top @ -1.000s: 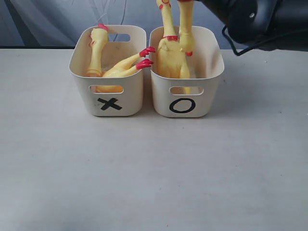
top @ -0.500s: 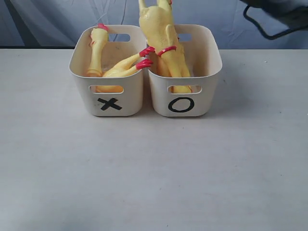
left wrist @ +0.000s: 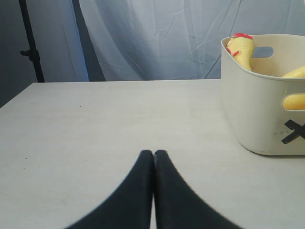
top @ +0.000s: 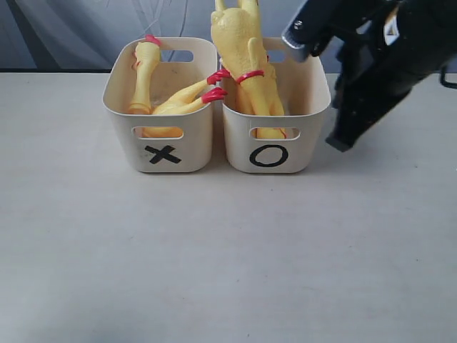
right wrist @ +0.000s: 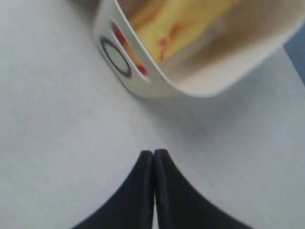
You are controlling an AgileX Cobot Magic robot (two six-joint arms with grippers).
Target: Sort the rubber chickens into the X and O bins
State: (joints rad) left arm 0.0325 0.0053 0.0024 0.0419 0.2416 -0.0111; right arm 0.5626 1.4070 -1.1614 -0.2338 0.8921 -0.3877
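The X bin (top: 163, 153) holds a short chicken head piece (top: 143, 71) and a long chicken (top: 182, 101) whose red feet rest on the rim. The O bin (top: 275, 156) holds two long chickens (top: 243, 50) leaning upright, red neck band showing. My right gripper (right wrist: 153, 152) is shut and empty above the table beside the O bin (right wrist: 157, 81); its arm (top: 378, 64) hangs to the right of that bin. My left gripper (left wrist: 153, 153) is shut and empty over the table, left of the X bin (left wrist: 267, 119); a chicken head (left wrist: 240, 47) shows inside.
The two bins stand side by side at the back of a pale table (top: 214, 250). A blue-grey curtain (left wrist: 167, 38) hangs behind, with a dark stand (left wrist: 31, 43) at one side.
The right arm dropped back into view at the right of the O bin. The chickens in the O bin have fallen to lean inside it, released by the gripper.
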